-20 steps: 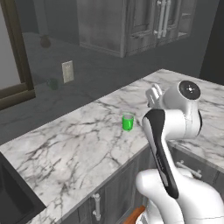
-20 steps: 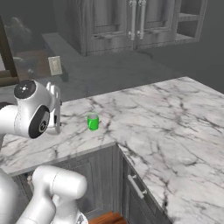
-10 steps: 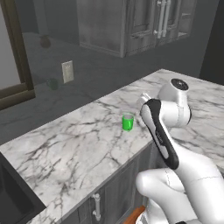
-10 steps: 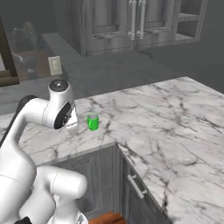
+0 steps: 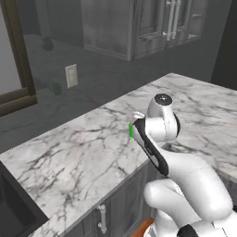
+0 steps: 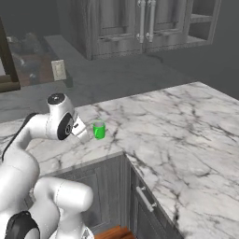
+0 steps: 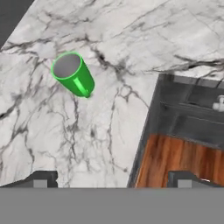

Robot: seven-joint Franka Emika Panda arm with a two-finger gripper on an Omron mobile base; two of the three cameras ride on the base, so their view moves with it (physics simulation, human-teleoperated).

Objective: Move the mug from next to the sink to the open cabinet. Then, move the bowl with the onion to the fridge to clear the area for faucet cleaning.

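Plainly, the mug (image 6: 98, 130) is found upright on the marble counter (image 6: 177, 126), near its front edge and well apart from the wall cabinets (image 6: 140, 23). In the hand view the mug (image 7: 72, 73) is seen toward the upper left, while the gripper (image 7: 109, 179) is held above the counter's edge, with grey base cabinets (image 7: 188, 113) and wooden floor (image 7: 175, 162) showing beyond it. The jaws are spread wide and nothing is held between them. From the right base view the gripper (image 6: 79, 129) is seen just beside the mug, to its left and a little above, not touching it. The mug's long axis is judged to stand vertical, with its open mouth tipped toward the camera and its handle facing the lower right in the hand view. A sideways shift toward the mug is therefore judged necessary before any closing can be attempted. The mug's inside appears grey and nothing is seen in it. A dark corner of the sink (image 5: 14, 208) is glimpsed at the lower left of the left base view.
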